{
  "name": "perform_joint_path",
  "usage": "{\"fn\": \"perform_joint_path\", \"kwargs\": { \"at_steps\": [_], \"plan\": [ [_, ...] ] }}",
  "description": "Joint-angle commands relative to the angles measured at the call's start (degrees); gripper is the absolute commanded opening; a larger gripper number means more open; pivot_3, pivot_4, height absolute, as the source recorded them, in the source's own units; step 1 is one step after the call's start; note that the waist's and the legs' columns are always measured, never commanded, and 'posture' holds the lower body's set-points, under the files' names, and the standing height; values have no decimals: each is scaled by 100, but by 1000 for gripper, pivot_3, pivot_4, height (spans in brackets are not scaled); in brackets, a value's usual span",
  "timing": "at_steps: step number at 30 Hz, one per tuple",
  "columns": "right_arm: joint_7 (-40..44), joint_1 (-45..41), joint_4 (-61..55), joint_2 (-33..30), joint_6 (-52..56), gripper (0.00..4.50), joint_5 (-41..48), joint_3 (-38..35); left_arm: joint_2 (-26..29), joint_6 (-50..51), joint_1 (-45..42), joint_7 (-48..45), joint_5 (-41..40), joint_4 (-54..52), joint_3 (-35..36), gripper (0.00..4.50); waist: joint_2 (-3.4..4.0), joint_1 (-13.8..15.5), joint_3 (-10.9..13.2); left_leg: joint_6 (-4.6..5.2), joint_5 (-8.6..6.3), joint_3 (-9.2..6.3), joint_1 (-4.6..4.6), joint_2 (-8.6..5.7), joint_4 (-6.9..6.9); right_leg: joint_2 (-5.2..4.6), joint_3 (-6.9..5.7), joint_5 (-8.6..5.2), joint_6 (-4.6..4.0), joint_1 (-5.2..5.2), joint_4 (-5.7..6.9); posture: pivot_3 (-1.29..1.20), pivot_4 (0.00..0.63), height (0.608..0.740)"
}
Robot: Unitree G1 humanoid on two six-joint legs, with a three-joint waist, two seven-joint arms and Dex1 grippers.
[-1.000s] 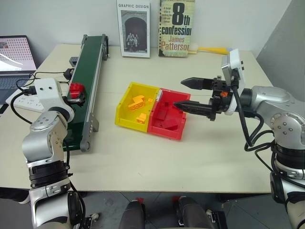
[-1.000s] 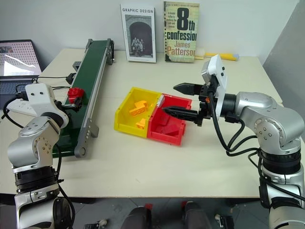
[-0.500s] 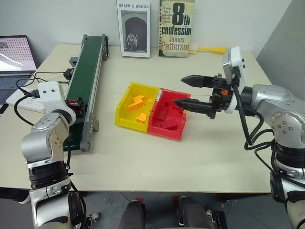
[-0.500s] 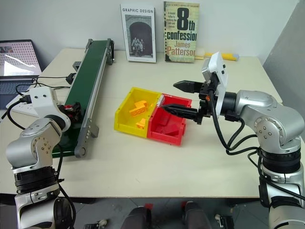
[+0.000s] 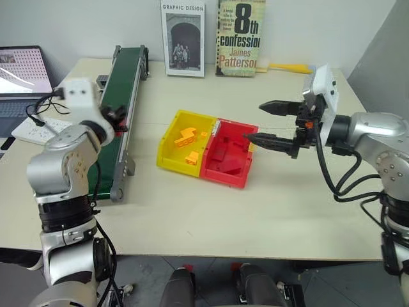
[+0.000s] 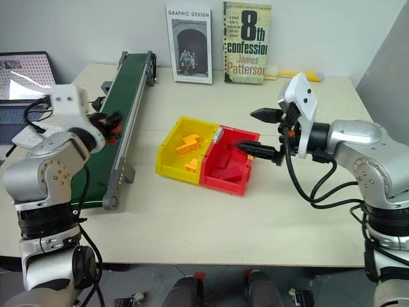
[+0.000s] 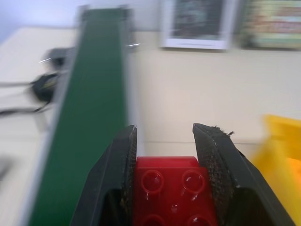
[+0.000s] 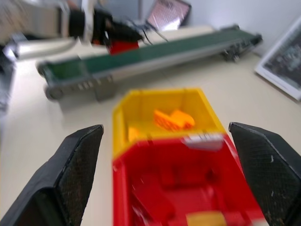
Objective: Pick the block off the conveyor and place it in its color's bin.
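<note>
Above the conveyor (image 5: 115, 96), at the scene's left, the left gripper (image 7: 164, 155) is clamped on the block (image 7: 171, 190), its two fingers pressed against the brick's sides. That wrist view shows the studs on top, while the head views give just a speck of red at the fingertips. To the right, the right gripper (image 5: 271, 121) hangs with fingers spread wide and empty, over the bin (image 5: 228, 153), which holds red bricks. Joined to it, the yellow bin (image 5: 182, 142) holds yellow-orange bricks (image 5: 186, 135).
</note>
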Motion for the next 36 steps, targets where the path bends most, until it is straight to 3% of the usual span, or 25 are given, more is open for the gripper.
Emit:
{"fn": "perform_joint_path", "kwargs": {
  "at_steps": [1,6,10,12,22,23,27,36],
  "plan": [
    [69,328,-672,-427,247,4500,223,-398,53,-168,-322,-1337,-369,-192,-893,1520,0,-19,0,0,0,4,0,1,0,0,4,0,0,-1,1,0,150,740],
    [-191,968,-1407,-619,729,4500,716,-826,-187,-886,-795,-2585,-98,323,-2155,1520,1,-58,0,1,0,4,1,1,1,5,6,0,0,0,3,0,150,740],
    [-569,1284,-1728,-572,957,4500,899,-1073,-477,-1745,-1087,-2962,380,1290,-2663,1520,3,-75,0,3,-1,9,13,1,1,10,13,-1,1,10,1,0,150,740],
    [-749,1408,-1864,-556,1041,4500,959,-1181,-638,-2040,-1201,-3167,474,1714,-2745,2224,3,-76,0,3,-1,7,13,1,1,13,12,-1,1,12,-1,0,150,740],
    [-1238,1602,-2005,-581,1171,4500,1242,-1425,-912,-2418,-1572,-3648,587,2399,-2560,4213,3,-51,0,4,-2,1,3,0,1,14,10,-1,1,13,-13,0,150,740],
    [-1222,1580,-1947,-598,1135,4500,1220,-1396,-831,-2351,-1583,-3640,580,2340,-2494,4471,3,-58,0,4,-2,2,4,0,1,14,11,-1,2,13,-12,0,150,740],
    [-1031,1492,-1685,-689,908,4500,1048,-1202,-250,-2091,-1392,-3928,505,1828,-2289,4489,3,-85,1,4,-2,2,7,2,0,16,12,-1,2,12,-9,0,150,740],
    [156,1120,-477,-904,-173,4500,366,-365,1948,-1569,-64,-4743,68,206,-1249,4489,8,-102,3,4,-2,5,8,12,-1,18,9,-1,2,4,-5,0,150,740]
  ]
}}
